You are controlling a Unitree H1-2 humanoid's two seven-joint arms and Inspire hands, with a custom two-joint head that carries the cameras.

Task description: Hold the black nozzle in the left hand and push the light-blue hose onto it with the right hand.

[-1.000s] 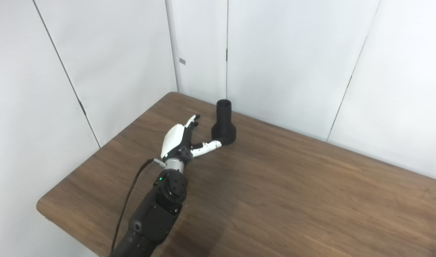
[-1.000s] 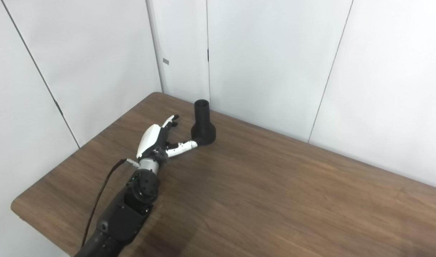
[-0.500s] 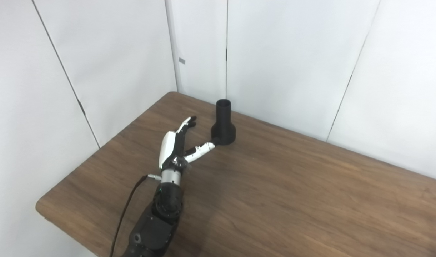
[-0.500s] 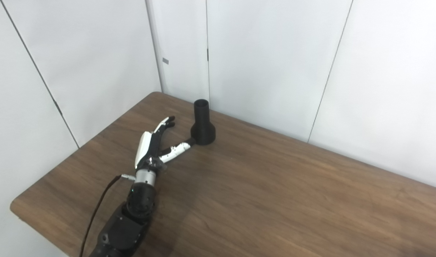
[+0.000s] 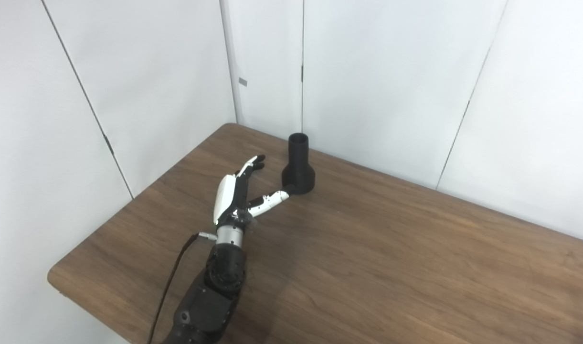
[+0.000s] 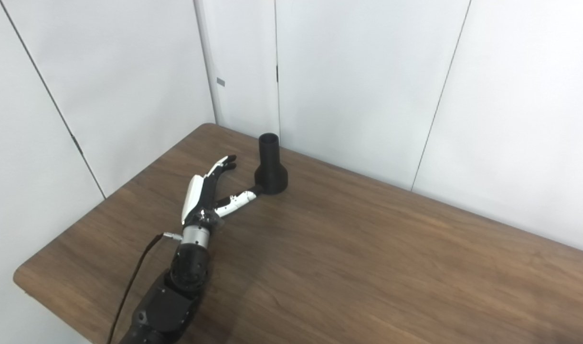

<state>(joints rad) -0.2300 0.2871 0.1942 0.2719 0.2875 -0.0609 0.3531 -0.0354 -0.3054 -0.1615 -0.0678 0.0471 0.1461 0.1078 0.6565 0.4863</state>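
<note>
Toward the far left corner of the table (image 5: 367, 267), as the left eye view shows it, the black nozzle (image 5: 298, 166) stands upright on its wide flared base, narrow neck up and its round mouth open at the top, close to the far edge and the white wall panels (image 5: 391, 81) behind it. The left hand (image 5: 238, 193) lies low over the wood just short of the nozzle, on the near-left side of it, turned edge-on with the white back facing left. Its fingers (image 5: 253, 165) are stretched straight toward the far edge and pass to the left of the nozzle, apart from it; the thumb (image 5: 271, 199) is splayed well away from them and points at the base, its dark tip at or against the lower rim, though contact cannot be confirmed. The hand is spread and holds nothing. The dark forearm (image 5: 210, 296) enters from the bottom edge, with a cable (image 5: 169, 286) trailing from the wrist over the near-left edge of the table. From the right eye view the same layout is seen from slightly further right: the nozzle (image 6: 270, 165) upright near the far edge, the left hand (image 6: 206, 193) spread beside it, fingers clear of the neck and the thumb tip meeting the foot of the base. The right hand does not appear in either view, and no light-blue hose is visible on the table.
</note>
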